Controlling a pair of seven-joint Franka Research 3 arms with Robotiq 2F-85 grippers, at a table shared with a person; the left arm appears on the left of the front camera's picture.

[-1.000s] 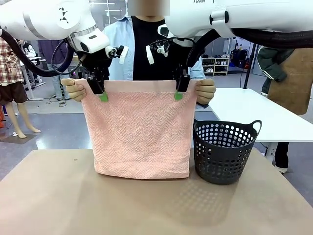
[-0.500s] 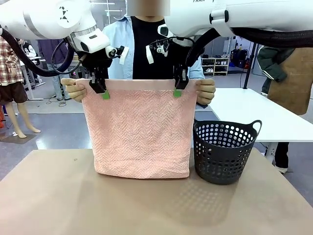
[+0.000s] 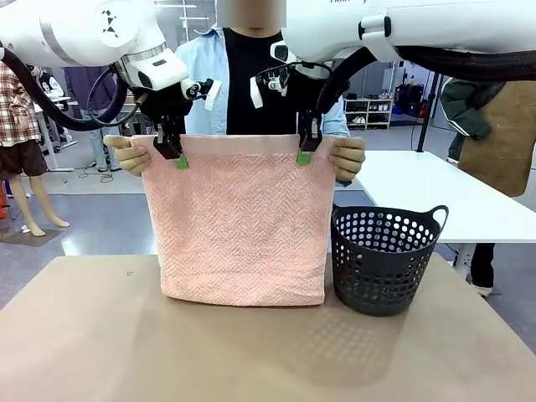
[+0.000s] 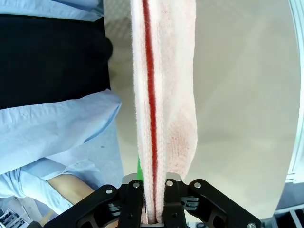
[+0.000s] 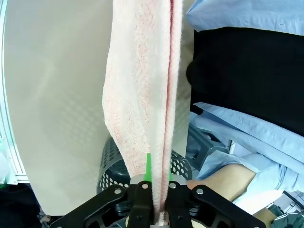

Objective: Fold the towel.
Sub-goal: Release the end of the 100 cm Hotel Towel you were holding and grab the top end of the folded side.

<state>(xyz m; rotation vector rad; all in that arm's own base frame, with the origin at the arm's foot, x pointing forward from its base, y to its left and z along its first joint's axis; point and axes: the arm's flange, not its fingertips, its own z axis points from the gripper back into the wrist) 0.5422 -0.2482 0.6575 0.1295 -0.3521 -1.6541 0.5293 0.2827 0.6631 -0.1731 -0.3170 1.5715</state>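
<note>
The towel (image 3: 239,222) hangs upright just left of the perforated dark basket (image 3: 385,260), its lower edge reaching the table (image 3: 251,352). The left gripper (image 3: 177,157) and right gripper (image 3: 304,155) pinch its top edge, fingers clamped tight on the cloth. The person's hands (image 3: 126,153) hold the upper corners outside them.

Basket (image 3: 385,260) stands just right of the towel (image 3: 239,226), blocking that side; tabletop (image 3: 100,335) in front lies open.

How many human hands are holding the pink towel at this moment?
2. One hand grips the upper corner of the light salmon-pink terry cloth towel on the robot's left; the other hand grips the upper corner on its right.
</note>
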